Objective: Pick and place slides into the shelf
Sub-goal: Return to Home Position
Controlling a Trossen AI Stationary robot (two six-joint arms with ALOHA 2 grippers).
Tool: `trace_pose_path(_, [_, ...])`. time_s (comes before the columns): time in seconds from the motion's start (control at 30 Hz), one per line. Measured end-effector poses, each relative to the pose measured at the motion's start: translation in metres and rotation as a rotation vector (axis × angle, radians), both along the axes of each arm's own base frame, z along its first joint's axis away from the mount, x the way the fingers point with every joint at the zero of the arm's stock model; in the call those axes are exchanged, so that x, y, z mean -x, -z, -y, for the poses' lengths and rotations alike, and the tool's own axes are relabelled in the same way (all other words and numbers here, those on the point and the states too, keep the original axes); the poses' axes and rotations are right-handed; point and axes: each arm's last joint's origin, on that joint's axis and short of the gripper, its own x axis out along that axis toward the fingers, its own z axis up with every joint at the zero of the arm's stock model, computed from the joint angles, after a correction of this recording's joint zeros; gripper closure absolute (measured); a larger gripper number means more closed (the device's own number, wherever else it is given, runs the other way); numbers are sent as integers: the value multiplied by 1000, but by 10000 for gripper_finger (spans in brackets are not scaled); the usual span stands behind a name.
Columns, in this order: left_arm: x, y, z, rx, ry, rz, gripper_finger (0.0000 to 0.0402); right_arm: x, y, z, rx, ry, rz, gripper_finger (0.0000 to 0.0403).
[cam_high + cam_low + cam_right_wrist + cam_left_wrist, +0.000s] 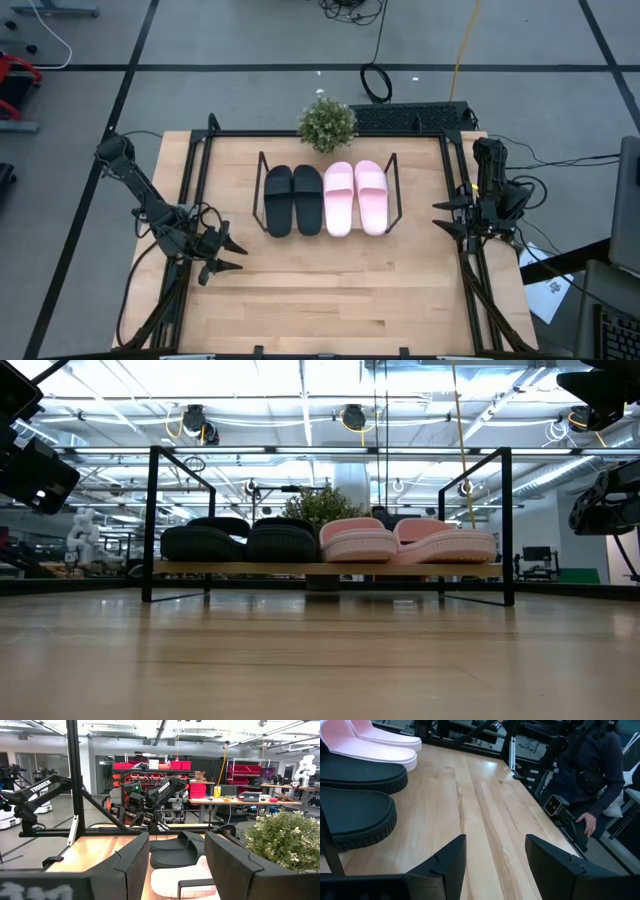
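As all four slides (338, 198) sit on the shelf (261, 190), the left end effector (238, 257) and right end effector (437, 214), both spread and empty, should withdraw high, clear of its frame.

In the left wrist view the pink slides (375, 754) and the person (592, 765) run off the picture's edge. In the low view the plant (320, 505) is half hidden behind the black slides (240, 542).

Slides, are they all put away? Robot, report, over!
Left tool open, empty, left of shelf. Right tool open, empty, right of shelf. Two black slides, two pink slides side by side on shelf. Plant behind shelf, not in the way.
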Motion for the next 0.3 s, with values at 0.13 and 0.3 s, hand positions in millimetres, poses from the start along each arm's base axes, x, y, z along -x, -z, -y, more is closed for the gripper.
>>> trace_pose_path(0.13, [0,0,0,0,0,0,199,0,0,0,0,0,0,220])
trace_pose_path(0.3, [0,0,0,0,0,0,199,0,0,0,0,0,0,220])
